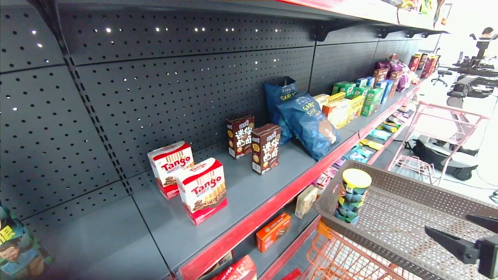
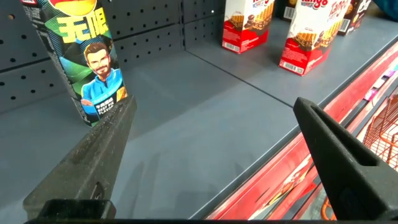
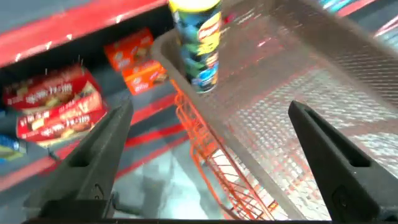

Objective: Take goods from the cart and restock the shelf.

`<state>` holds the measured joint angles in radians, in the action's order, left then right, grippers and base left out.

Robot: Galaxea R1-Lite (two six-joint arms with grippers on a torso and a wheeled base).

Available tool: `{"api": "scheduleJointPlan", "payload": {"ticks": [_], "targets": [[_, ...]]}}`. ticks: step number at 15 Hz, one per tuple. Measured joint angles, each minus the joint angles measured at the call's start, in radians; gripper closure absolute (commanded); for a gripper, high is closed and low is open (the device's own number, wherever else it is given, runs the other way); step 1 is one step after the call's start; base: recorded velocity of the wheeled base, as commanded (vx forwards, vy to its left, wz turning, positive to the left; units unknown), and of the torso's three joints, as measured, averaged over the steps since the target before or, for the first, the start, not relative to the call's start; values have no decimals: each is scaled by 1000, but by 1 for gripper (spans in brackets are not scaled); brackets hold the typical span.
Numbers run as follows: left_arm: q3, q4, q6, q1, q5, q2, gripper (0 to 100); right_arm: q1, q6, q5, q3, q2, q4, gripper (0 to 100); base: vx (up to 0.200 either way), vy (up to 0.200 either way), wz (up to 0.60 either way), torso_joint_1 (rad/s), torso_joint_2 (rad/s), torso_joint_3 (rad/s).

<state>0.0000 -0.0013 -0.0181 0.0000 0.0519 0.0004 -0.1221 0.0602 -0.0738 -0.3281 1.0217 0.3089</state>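
While a yellow-lidded can (image 1: pixel 352 194) (image 3: pixel 198 46) stands upright in the near corner of the cart's perforated top tray (image 1: pixel 408 233) (image 3: pixel 298 93), on the side toward the shelf, the right gripper (image 1: pixel 447 223) (image 3: pixel 210 109) hangs over that tray. Its jaws are spread wide and nothing is between them. It is well apart from the can and touches nothing.

A second can (image 2: pixel 87 62) (image 1: pixel 15 249), printed with a man in a blue shirt, stands upright on the grey shelf (image 1: pixel 249 186) (image 2: pixel 205 112) at the robot's far left, near the pegboard back. The left gripper (image 2: pixel 214 106) is above the bare shelf board just beside it, jaws equally wide and empty. One fingertip (image 2: pixel 121 115) lies close to the can's foot; whether they touch cannot be told.

Farther along the same shelf stand two red-and-white wafer boxes (image 1: pixel 171 167) (image 2: pixel 245 25), then two brown boxes (image 1: pixel 265 148), then two blue bags (image 1: pixel 311 124) leaning against the back panel. Below the red shelf edge, an orange box (image 1: pixel 273 231) (image 3: pixel 134 62) sits on a lower shelf, next to the cart's corner.
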Motion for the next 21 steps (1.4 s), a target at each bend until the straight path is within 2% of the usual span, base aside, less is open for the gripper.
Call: {"api": "scheduleJointPlan", "payload": {"ticks": [5, 10, 13, 17, 21], "targets": [[0, 0, 0, 0, 0, 0, 0, -41, 9, -49, 13, 315, 347, 0, 0, 0, 0, 0, 0, 0], [0, 0, 0, 0, 0, 0, 0, -67, 39, -47, 23, 536, 532, 0, 0, 0, 0, 0, 0, 0], [0, 0, 0, 0, 0, 0, 0, -57, 42, -46, -27, 706, 677, 0, 0, 0, 0, 0, 0, 0], [0, 0, 0, 0, 0, 0, 0, -45, 43, -35, -203, 907, 718, 0, 0, 0, 0, 0, 0, 0], [0, 0, 0, 0, 0, 0, 0, -52, 56, -34, -295, 1033, 737, 0, 0, 0, 0, 0, 0, 0]]}}
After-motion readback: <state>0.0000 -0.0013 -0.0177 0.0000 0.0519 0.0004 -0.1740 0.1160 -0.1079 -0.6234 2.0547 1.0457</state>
